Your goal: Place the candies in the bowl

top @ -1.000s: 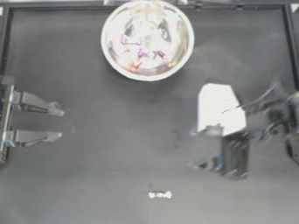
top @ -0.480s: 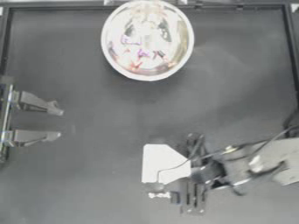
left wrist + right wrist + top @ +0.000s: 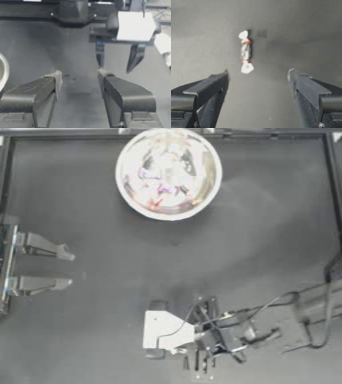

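Candy (image 3: 245,52): we see one twist-wrapped sweet lying loose on the dark table (image 3: 87,338), silver-white wrapper with red bands at the twists. In the right wrist view it sits just ahead of the right gripper (image 3: 258,73), between the lines of the two jaws, closer to one of them, touching neither. Jaws are spread wide, nothing held.

From above we can pick out only part of that candy; the right gripper (image 3: 200,348) and its white camera block cover the rest, close to the table's near edge, slightly right of centre. The right arm (image 3: 294,323) runs in from the right edge with a loose cable over it.

Left gripper (image 3: 67,269) sits parked at the table's left edge, about mid-depth, well apart from both candy and bowl. Its jaws are open with bare table between them. The left wrist view (image 3: 79,75) confirms the gap and shows the right gripper across the table, fingers pointing down at the surface.

Bowl (image 3: 168,174) stands at the far edge, roughly centred, upright, shiny inside with a pale rim. We see several coloured wrappers inside (image 3: 163,190), purple, magenta and red bits, but reflections keep us from counting them.
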{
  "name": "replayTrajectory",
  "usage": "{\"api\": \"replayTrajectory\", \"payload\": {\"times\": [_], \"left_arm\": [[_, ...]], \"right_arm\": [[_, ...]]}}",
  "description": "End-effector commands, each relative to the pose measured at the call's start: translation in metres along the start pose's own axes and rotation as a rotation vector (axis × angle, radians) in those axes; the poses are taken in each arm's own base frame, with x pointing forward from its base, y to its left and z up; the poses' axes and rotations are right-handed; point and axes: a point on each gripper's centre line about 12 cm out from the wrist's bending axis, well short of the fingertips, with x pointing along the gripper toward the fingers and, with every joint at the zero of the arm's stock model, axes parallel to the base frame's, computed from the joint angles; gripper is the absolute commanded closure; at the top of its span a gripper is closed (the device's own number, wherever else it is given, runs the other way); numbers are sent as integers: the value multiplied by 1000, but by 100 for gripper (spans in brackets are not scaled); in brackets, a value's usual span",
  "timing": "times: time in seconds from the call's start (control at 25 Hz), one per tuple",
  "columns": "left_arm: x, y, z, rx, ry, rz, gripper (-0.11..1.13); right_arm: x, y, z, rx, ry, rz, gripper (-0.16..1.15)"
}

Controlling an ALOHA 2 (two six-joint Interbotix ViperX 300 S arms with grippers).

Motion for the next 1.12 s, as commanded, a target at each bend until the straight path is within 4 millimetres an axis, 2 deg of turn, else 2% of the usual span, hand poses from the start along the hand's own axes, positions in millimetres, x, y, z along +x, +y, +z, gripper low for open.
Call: {"api": "replayTrajectory", "payload": {"times": [0.04,0.56,1.12], "left_arm": [[4,0,8,-4,-11,3,18],[5,1,7,-4,-5,5,18],[6,1,6,-5,3,5,18]], "right_arm": [[-3,5,9,-1,-43,21,-1],[29,5,22,-32,2,44,-1],[46,-10,20,-24,40,45,0]]}}
